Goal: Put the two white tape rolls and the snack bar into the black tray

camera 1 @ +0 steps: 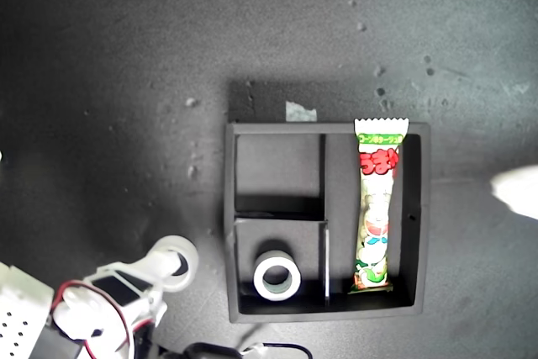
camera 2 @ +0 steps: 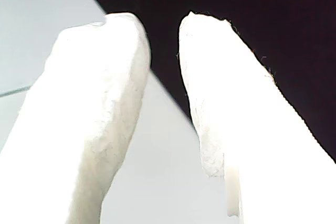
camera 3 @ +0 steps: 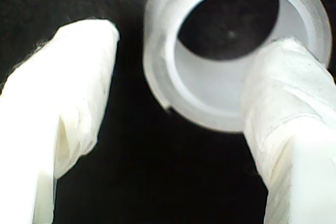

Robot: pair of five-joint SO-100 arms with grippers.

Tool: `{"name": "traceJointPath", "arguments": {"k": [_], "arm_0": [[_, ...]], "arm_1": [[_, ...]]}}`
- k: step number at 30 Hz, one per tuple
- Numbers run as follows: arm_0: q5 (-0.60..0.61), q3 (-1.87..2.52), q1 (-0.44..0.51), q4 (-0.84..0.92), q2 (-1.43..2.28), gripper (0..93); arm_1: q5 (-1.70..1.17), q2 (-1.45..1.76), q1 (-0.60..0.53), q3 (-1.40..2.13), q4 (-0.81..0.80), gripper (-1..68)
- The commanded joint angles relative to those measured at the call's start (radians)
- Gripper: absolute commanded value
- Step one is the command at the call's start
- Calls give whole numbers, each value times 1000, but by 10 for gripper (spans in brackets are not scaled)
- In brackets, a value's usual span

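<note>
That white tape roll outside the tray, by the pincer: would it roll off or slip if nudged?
The tape roll is a smooth ring, so it could slip. One finger of my second pincer sits inside its hole, which probably steadies it. It likely rolls if tipped on edge.

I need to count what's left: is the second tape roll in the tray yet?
Out. The second tape roll sits on the mat, off the black tray, toward the exterior view's left, by my second pincer.

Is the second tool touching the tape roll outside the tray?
Touching: the second wrist view shows one finger inside the tape roll against its wall, the other finger clear.
</note>
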Motion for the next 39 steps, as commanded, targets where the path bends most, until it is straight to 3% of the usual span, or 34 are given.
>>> {"name": "traceJointPath", "arguments": {"k": [1, 6, 14, 22, 25, 34, 39], "arm_0": [[-41, 55, 14, -80, 11, 184], [-54, 104, 23, -152, -9, 188], [-75, 184, 29, -365, -137, 180], [-124, 327, -17, -390, -8, 1], [-114, 411, -40, -305, 212, 1], [213, 94, -261, 235, 540, 1], [425, -138, -413, 291, 499, 0]], "arm_1": [[107, 115, -15, -38, 6, -2], [305, 284, -12, 127, 6, -2], [594, 699, 40, 693, -48, -3], [690, 1259, 35, 1489, -298, -5], [701, 1462, 41, 1766, -356, -5], [644, 1792, 55, 2378, -525, -6], [621, 1822, 35, 2608, -684, -6]]}}
